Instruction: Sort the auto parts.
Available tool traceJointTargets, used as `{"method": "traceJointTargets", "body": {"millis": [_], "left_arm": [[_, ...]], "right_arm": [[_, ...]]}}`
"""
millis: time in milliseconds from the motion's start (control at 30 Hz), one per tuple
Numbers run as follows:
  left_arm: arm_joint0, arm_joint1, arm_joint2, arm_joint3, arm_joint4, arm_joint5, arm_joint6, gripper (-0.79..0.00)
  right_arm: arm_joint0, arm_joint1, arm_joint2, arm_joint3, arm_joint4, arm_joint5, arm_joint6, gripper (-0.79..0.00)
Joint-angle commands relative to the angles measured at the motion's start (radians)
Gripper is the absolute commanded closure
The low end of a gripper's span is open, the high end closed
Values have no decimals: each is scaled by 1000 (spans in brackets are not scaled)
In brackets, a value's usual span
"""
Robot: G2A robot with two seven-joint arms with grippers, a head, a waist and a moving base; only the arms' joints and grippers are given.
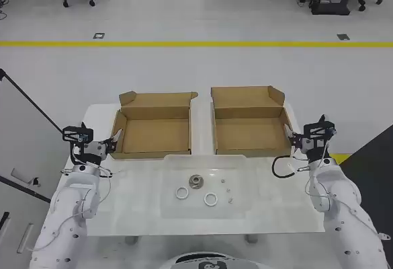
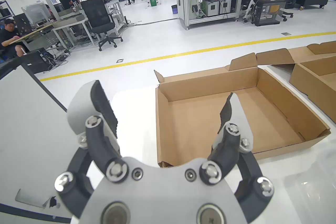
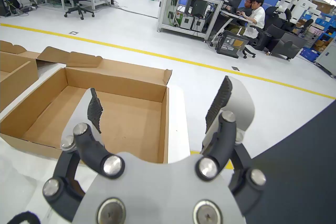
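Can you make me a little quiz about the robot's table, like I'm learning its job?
1. True or false: the grey metal part lies on the table, outside both cardboard boxes.
2. How many white rings lie near that part? A) one B) two C) four
3. Fill the gap: the left gripper and the right gripper both have their fingers ____ and hold nothing.

Key: 1 true; 2 B; 3 open.
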Motion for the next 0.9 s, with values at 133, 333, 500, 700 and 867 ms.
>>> {"method": "traceJointTargets", "body": {"millis": [133,333,500,700,867], "left_arm": [[0,0,0,0,0,0,0,-785],[0,0,0,0,0,0,0,-785],[0,0,0,0,0,0,0,-785],[0,0,0,0,0,0,0,-785],[0,0,0,0,0,0,0,-785]], "right_arm": [[-18,16,71,-134,-4,-195,102,-785],[3,37,141,-284,70,-446,325,-785],[63,53,148,-339,171,-598,563,-785],[182,72,76,-343,322,-688,872,-785],[296,85,-35,-320,447,-689,1091,-785]]}}
